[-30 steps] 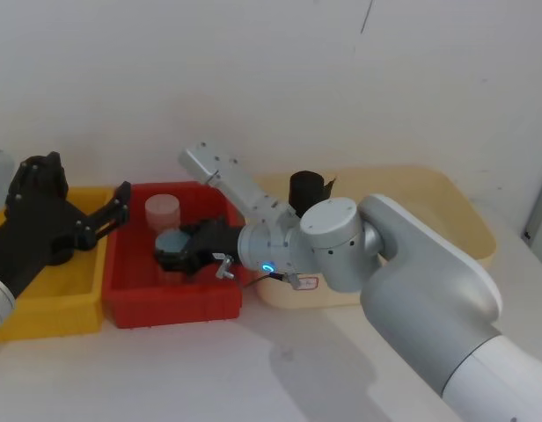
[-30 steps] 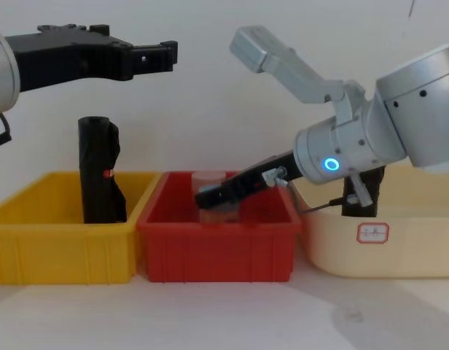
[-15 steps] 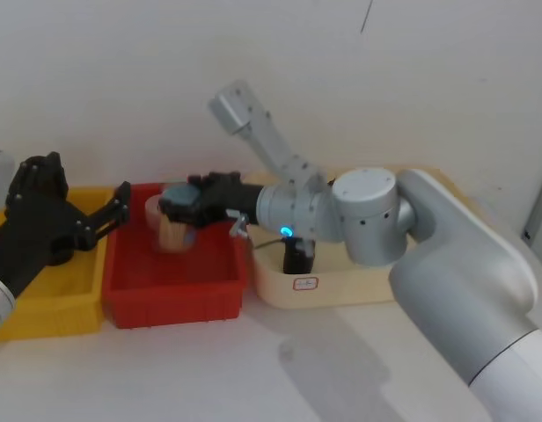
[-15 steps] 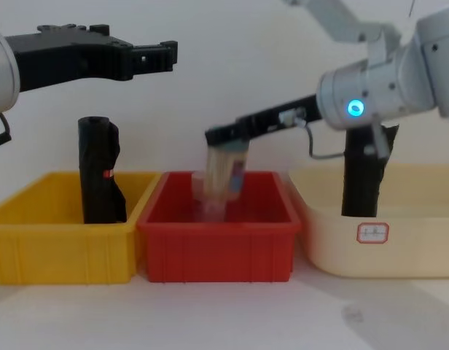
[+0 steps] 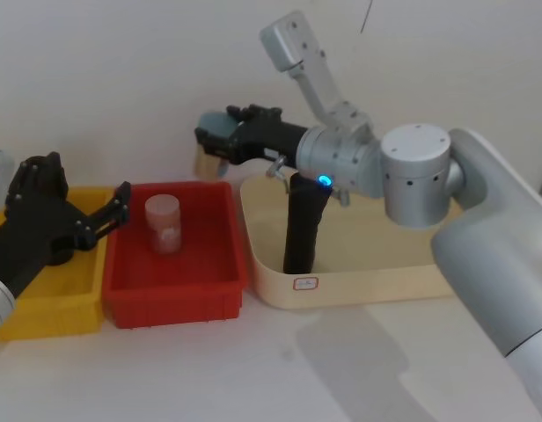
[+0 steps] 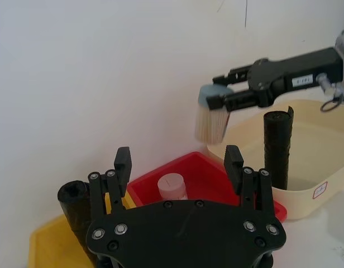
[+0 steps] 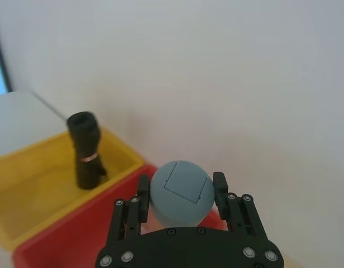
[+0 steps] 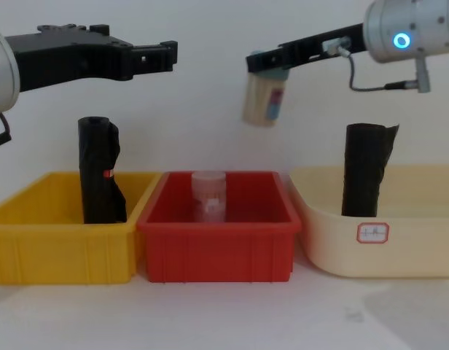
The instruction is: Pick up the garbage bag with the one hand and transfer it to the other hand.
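My right hand (image 8: 267,64) holds a grey-capped tan bottle (image 8: 263,98) — not the garbage bag (image 8: 364,169).
Its fingers are clamped on the bottle's cap, held high in the air; below and to its left sits the red bin (image 8: 217,251) with a clear jar (image 8: 208,195) inside. The garbage bag stands upright in the cream bin (image 8: 399,248), below that hand's wrist. My left hand (image 8: 162,55) hangs open and empty above the yellow bin (image 8: 57,248), where another black roll (image 8: 99,171) stands.

Tall black garbage bag (image 8: 365,169) roll, upright in cream bin (image 8: 399,251), flap at top
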`<action>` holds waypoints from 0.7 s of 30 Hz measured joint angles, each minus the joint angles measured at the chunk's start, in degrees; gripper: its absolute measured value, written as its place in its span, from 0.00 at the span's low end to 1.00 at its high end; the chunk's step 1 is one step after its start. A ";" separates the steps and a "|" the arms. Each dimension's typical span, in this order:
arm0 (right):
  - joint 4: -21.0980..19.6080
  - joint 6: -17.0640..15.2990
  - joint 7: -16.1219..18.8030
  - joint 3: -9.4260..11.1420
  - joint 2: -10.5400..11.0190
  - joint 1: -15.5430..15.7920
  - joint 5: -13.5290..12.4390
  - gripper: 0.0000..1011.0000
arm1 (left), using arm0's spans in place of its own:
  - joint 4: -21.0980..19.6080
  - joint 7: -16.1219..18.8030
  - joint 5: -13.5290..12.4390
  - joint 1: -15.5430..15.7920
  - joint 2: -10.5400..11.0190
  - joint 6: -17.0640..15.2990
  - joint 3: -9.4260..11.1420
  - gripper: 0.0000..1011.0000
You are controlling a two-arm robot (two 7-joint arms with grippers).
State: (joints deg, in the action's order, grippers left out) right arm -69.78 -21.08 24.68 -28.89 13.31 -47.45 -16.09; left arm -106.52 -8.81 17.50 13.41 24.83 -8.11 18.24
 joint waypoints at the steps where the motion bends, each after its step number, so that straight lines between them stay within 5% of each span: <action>1: -0.04 0.27 -0.28 0.31 0.30 -0.17 0.18 0.66 | 0.00 0.00 0.00 0.00 0.00 0.00 0.00 0.99; 17: 2.42 3.25 -1.25 1.10 2.50 -1.95 3.31 0.66 | 0.00 0.00 0.00 0.00 0.00 0.00 0.00 0.99; 21: 3.76 4.39 -1.29 0.78 2.65 -2.32 4.20 0.76 | 0.00 0.00 0.00 0.00 0.00 0.00 0.00 0.99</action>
State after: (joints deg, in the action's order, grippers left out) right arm -66.03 -16.69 23.40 -28.12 15.96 -49.77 -11.89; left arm -106.53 -8.81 17.50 13.41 24.83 -8.11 18.23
